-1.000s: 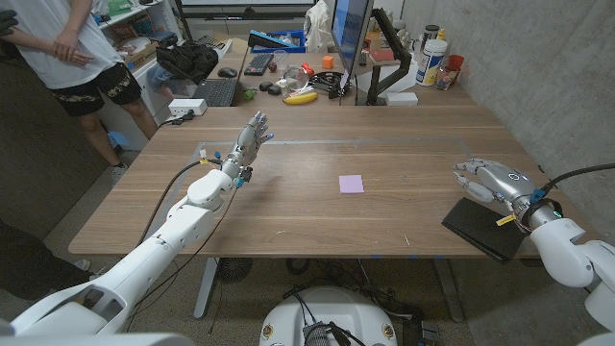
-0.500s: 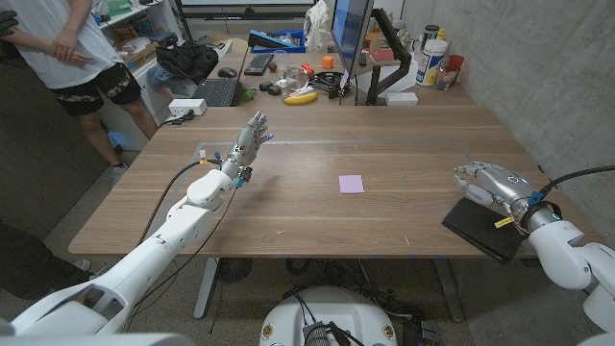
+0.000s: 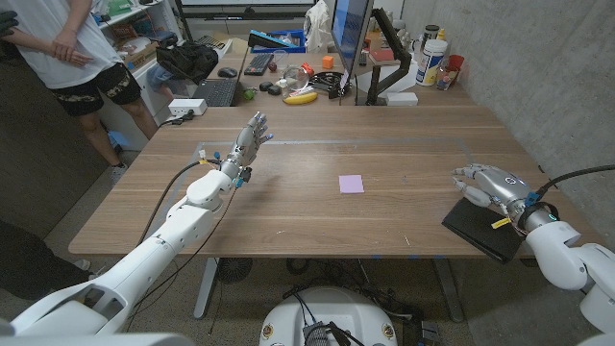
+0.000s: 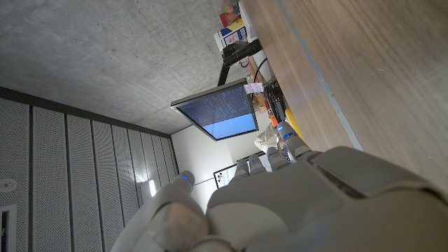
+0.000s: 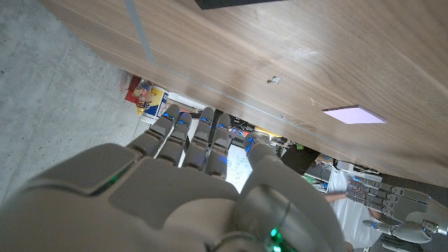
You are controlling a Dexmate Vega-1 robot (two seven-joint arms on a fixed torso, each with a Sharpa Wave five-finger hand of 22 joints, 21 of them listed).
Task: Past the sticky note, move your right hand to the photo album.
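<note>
Behind wooden table point(image 3: 317, 216): cluttered desk point(image 3: 288, 82), concrete wall point(image 3: 557, 77).

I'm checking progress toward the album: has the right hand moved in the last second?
Yes, slightly. In the head view the right hand has sunk a little toward the near edge of the table, over the album's far corner.

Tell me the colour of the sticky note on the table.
Light purple; the sticky note shows best in the head view, lying alone mid-table.
</note>
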